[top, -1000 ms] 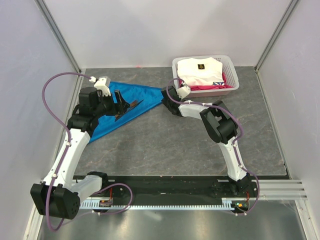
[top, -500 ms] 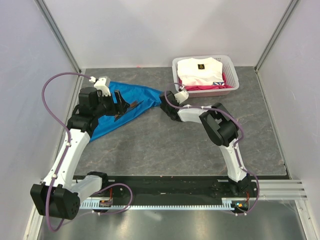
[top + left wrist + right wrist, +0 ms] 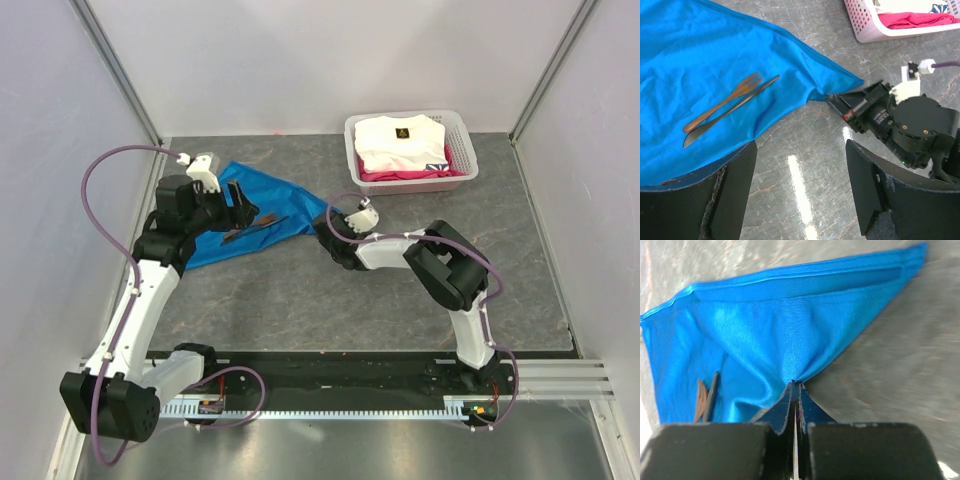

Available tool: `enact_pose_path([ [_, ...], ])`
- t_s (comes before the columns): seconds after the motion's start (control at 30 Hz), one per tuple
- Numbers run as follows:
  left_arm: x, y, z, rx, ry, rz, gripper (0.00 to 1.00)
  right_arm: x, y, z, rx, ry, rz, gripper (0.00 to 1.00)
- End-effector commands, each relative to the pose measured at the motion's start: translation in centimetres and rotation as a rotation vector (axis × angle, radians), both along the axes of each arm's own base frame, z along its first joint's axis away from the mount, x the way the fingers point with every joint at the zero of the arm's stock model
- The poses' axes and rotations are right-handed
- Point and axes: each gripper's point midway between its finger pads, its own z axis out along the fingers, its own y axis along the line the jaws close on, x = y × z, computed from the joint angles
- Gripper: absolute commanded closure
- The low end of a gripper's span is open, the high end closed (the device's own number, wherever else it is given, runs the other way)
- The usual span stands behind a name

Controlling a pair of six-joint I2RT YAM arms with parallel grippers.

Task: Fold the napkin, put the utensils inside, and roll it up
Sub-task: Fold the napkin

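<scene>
1. The grey table (image 3: 300,300) lay under both arms. The bright blue napkin (image 3: 268,194) was spread on it, directly ahead of the right gripper (image 3: 327,224) and reaching under the left gripper (image 3: 240,204).
2. The napkin (image 3: 790,325) looked like a triangle, perhaps already folded once, though the layers were hard to tell apart. Its edge near the pointed corner was drawn into the right fingertips, and the cloth fanned away from them toward the left arm.
3. The basket (image 3: 466,150) of white and pink clothes sat behind the right gripper, well apart from the napkin.
4. The right gripper (image 3: 794,390) was clamped together on that edge, with the fabric puckered at the pinch.
5. The left gripper (image 3: 799,145) hung with its jaws wide apart, holding nothing. Its left finger was over the near edge of the napkin (image 3: 700,55).
6. The utensils (image 3: 727,106), a brownish fork (image 3: 722,101) and a dark knife (image 3: 737,103), lay side by side on the cloth, below the left gripper. Their long axes ran diagonally, with the fork's tines toward the right gripper.
7. The left gripper was much the nearer to them. Any carry of the held edge would likely have to run along that diagonal without shifting them.
</scene>
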Motion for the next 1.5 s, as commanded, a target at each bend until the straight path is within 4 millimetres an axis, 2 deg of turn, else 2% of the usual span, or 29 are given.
enact_pose_path([
  [0.0, 0.0, -0.6, 2.0, -0.037, -0.071, -0.021, 0.21, -1.3, -3.0, 0.5, -0.063, 0.006, -0.062, 1.0],
  [0.1, 0.0, -0.7, 2.1, -0.039, -0.074, -0.022, 0.21, -2.5, -4.8, 0.3, -0.104, 0.017, -0.076, 1.0],
  [0.17, -0.1, -0.8, 2.1, -0.044, -0.073, -0.026, 0.21, -2.9, -5.2, 0.8, -0.103, 0.013, -0.076, 1.0],
  [0.3, -0.2, -0.9, 2.2, -0.049, -0.078, -0.031, 0.21, -3.2, -4.9, 1.4, -0.124, 0.015, -0.019, 0.98],
  [0.43, 0.0, -0.6, 2.0, -0.037, -0.079, -0.022, 0.21, -3.6, -5.2, 2.9, -0.142, 0.003, 0.032, 0.6],
  [0.53, 0.0, -0.5, 1.9, -0.032, -0.077, -0.016, 0.21, -4.1, -7.3, 4.1, -0.153, -0.009, 0.035, 0.5],
  [0.57, 0.0, -0.5, 2.0, -0.031, -0.08, -0.018, 0.21, -4.1, -7.9, 4.1, -0.165, -0.007, 0.052, 0.5],
  [0.6, 0.0, -0.5, 2.1, -0.032, -0.083, -0.018, 0.21, -3.8, -9.4, 4.2, -0.163, -0.003, 0.043, 0.49],
  [0.63, -0.1, -0.6, 2.0, -0.035, -0.08, -0.021, 0.21, -3.7, -9.1, 4.3, -0.124, 0.002, 0.08, 0.5],
  [0.7, -0.1, -0.6, 1.9, -0.038, -0.077, -0.023, 0.21, -3.1, -10.5, 3.8, -0.118, 0.013, 0.103, 0.51],
  [0.73, -0.1, -0.7, 1.9, -0.039, -0.075, -0.024, 0.21, -3.1, -10.3, 3.8, -0.099, 0.017, 0.132, 0.54],
  [0.9, 0.0, -0.6, 1.6, -0.03, -0.072, -0.021, 0.21, -2.5, -11.8, 2.5, -0.098, 0.039, 0.114, 0.61],
  [1.17, 0.1, -0.6, 1.4, -0.029, -0.076, -0.027, 0.21, -1.1, -12.3, 1.7, -0.034, 0.035, 0.095, 0.64],
  [1.47, 0.2, -0.6, 1.5, -0.023, -0.086, -0.027, 0.21, -0.7, -12.5, 0.3, -0.028, 0.064, 0.082, 0.66],
])
